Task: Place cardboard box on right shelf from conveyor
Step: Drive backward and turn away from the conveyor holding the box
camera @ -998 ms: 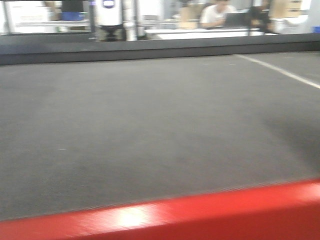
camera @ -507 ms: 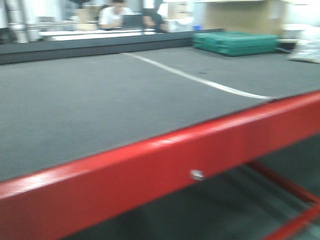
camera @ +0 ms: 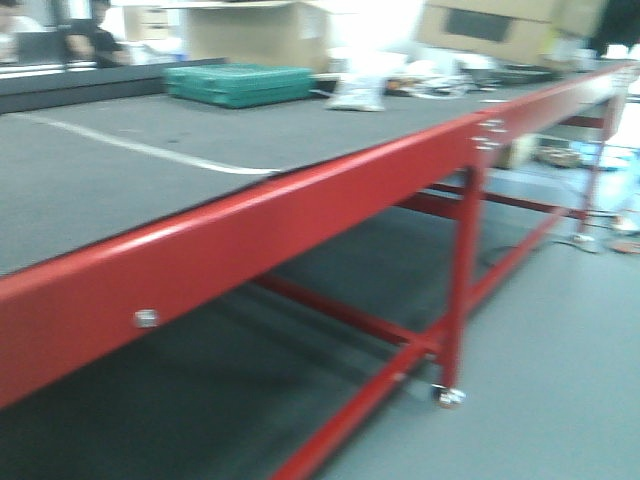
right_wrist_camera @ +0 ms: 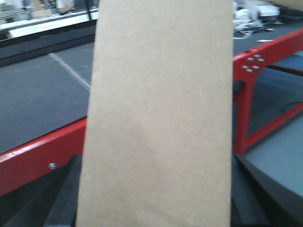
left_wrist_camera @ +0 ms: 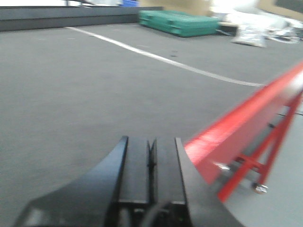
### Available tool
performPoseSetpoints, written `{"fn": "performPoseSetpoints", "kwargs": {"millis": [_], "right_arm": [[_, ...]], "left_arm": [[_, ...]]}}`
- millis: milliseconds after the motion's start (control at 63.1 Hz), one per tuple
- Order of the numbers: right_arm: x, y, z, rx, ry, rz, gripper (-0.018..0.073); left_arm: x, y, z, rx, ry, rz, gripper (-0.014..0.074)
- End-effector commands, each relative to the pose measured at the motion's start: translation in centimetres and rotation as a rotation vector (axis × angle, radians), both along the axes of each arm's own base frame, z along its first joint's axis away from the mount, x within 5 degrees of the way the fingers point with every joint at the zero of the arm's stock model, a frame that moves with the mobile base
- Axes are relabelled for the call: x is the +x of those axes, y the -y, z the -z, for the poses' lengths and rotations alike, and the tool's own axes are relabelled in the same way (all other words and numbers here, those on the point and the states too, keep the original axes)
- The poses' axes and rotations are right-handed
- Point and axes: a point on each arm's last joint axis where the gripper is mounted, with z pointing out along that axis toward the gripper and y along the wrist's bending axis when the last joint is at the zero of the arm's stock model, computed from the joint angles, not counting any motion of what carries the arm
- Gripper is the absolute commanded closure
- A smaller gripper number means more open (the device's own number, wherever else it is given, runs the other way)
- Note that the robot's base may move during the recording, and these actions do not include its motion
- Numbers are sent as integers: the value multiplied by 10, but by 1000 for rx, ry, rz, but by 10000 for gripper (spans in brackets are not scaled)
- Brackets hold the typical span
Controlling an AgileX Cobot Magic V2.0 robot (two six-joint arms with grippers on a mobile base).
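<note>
Your right claw point(right_wrist_camera: 158, 208) clasped the cardboard box point(right_wrist_camera: 161, 104), plain tan and unprinted, upright on the near side of the red rail point(camera: 300, 210) of the conveyor point(camera: 120, 170). Your left claw point(left_wrist_camera: 151, 156), clenched empty, hung beyond that rail. With the right shelf out of view, you did best carrying level, grip firm, clear of the rail.

You see plain tan rectangular cardboard box point(right_wrist_camera: 161, 113) upright, close; wide dark grey woven conveyor belt point(right_wrist_camera: 33, 99) flat behind it.

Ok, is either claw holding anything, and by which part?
The right claw grips the cardboard box by its opposite side faces; the left claw is shut, empty.
</note>
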Motion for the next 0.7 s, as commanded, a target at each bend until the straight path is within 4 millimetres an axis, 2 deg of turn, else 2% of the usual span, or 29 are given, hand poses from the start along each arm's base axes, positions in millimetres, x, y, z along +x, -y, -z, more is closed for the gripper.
{"fn": "performPoseSetpoints", "kwargs": {"millis": [0, 682], "right_arm": [[-1, 0, -17, 6, 116, -3, 396], [-1, 0, -17, 6, 116, -3, 396]], "left_arm": [[-1, -1, -9, -12, 98, -7, 715], [-1, -1, -9, -12, 98, -7, 715]]}}
